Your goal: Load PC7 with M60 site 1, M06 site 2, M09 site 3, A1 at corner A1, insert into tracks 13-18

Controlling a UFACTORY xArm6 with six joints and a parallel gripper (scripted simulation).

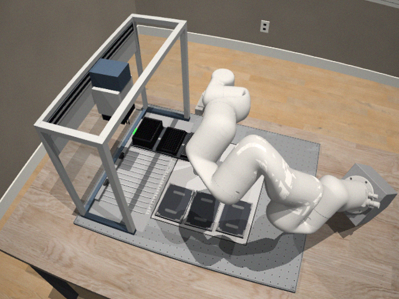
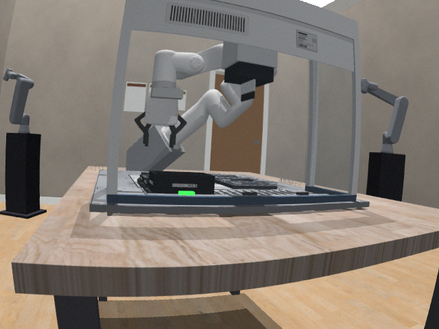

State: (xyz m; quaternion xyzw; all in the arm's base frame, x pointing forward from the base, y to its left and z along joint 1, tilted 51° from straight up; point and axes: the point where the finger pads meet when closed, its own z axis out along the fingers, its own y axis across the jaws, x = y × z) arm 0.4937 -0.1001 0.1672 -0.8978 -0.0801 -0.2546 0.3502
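Note:
The plate carrier PC7 (image 1: pixel 159 138) lies in the far right tracks of the rails, under the frame. A tall black deep-well block (image 1: pixel 147 131) sits on its inner site and a black 96-well plate (image 1: pixel 172 140) on the middle site. The site by the handle is hidden behind my arm. A green lamp (image 1: pixel 134 131) is lit behind these tracks; it also shows in the exterior view (image 2: pixel 186 192), in front of the block (image 2: pixel 182 181). My gripper (image 2: pixel 158 140) is open and empty, well above the carrier's handle end. It is hidden in the top view.
The white instrument frame (image 1: pixel 109 96) with its grey-blue pipetting head (image 1: pixel 110 90) stands over the rails (image 1: pixel 138 180). Three dark empty nests (image 1: pixel 202 209) stand in a row beside the apron. My arm's elbow (image 1: pixel 225 183) hangs over them.

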